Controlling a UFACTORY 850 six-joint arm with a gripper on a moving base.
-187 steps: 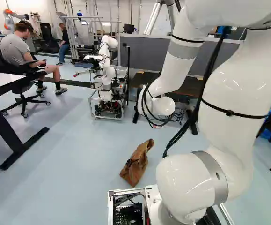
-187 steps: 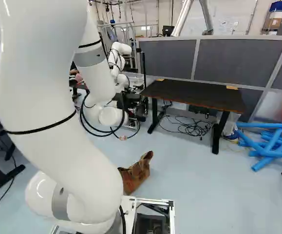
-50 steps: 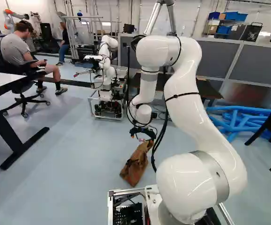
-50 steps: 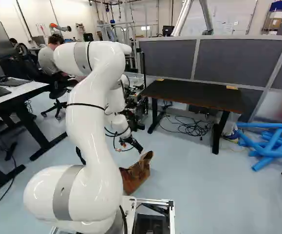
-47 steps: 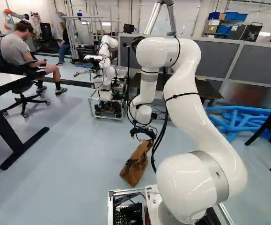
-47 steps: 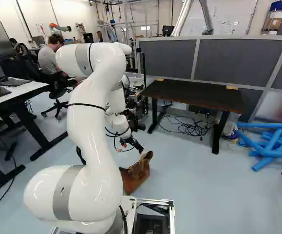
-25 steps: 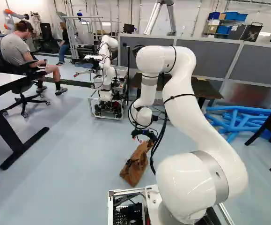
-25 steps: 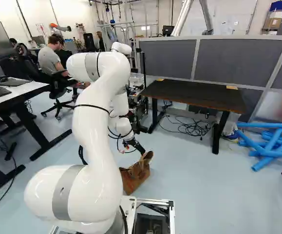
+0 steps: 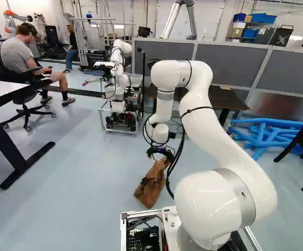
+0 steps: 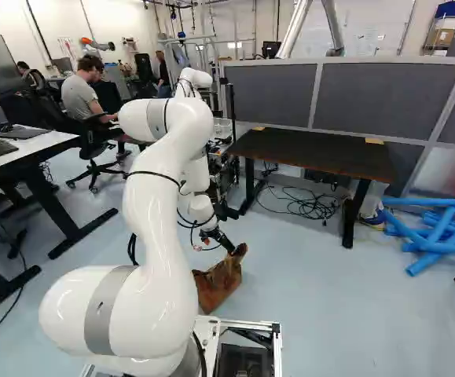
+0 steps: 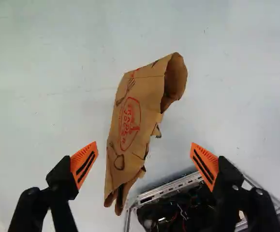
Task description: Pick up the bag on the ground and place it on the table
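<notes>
Two fingers [image 11: 84, 164] of the gripper [image 9: 160, 153] stand spread wide, their orange pads gripping nothing. The brown paper bag [image 11: 130, 121] lies on the floor [image 9: 78, 167], just ahead of the base's metal frame [image 9: 141, 214]; in the wrist view it is ahead of the gripper [image 11: 144, 151], in line with the gap between the pads, with bare floor showing on either side of it. One end of the bag curls open, away from the frame. The arm [image 9: 227, 146] bends over and reaches down to the bag's far end. Beyond the bag, the dark table [image 10: 313, 153] stands before a grey partition [image 10: 384, 98], with cables [image 10: 313, 206] heaped beneath. Blue tubes [image 10: 435, 232] lie at the right of the right base view. Another robot [image 9: 121, 78] stands past the bag in the left base view, and a white desk [image 9: 4, 92] is at that view's left.
</notes>
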